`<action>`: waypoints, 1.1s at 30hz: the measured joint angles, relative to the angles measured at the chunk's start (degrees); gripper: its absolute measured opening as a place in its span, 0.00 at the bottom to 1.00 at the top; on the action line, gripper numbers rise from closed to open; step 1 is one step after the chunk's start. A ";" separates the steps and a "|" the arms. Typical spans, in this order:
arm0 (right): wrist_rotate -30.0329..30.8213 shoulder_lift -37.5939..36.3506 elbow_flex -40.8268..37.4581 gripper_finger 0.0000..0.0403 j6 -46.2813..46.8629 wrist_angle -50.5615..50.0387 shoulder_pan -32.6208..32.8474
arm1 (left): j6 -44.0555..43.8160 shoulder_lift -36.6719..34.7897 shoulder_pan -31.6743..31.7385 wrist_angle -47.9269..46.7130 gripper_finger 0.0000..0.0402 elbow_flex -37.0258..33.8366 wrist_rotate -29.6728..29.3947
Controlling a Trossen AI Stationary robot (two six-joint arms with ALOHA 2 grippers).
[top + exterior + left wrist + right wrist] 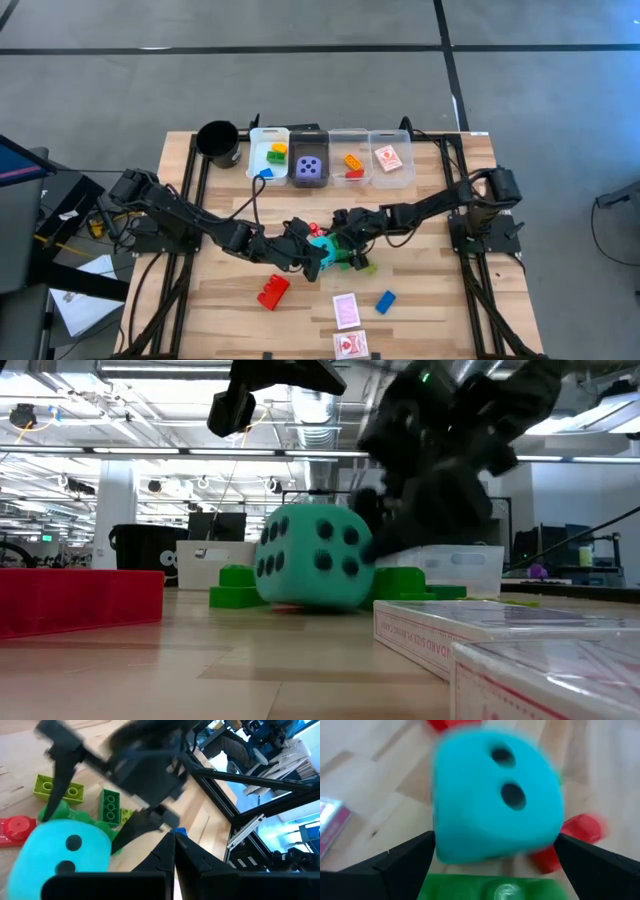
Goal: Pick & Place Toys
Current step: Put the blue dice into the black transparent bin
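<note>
Right gripper (338, 243) hanging wide open around the cyan die (323, 245), one dark finger (400, 865) on each side, neither looking like it's touching foam yet. Best bet here: easing a bit lower so the pads land on flat faces rather than corners, then squeezing gently, since soft foam probably squashes and pops out if pinched too high. Also worth watching the green brick (490, 890) sitting right against the die, plus the red brick (570, 840) just behind, so nothing gets dragged along on the lift.

Left gripper (308, 258) pinched shut, holding nothing, parked just beside the same die, crowding things a little; backing off would probably help.

Die itself: chunky, rounded corners, bright cyan with dark pips, sitting tipped on the table (220, 300) near the middle, well short of the bins (330, 140) along the far edge, where a purple die (310, 168) is already resting. Looking soft and light, nothing tricky besides the squish.
</note>
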 joint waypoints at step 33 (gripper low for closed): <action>1.10 1.59 14.54 0.99 -1.36 -13.86 -0.68 | -21.75 -0.09 -3.80 -19.83 0.00 0.02 13.67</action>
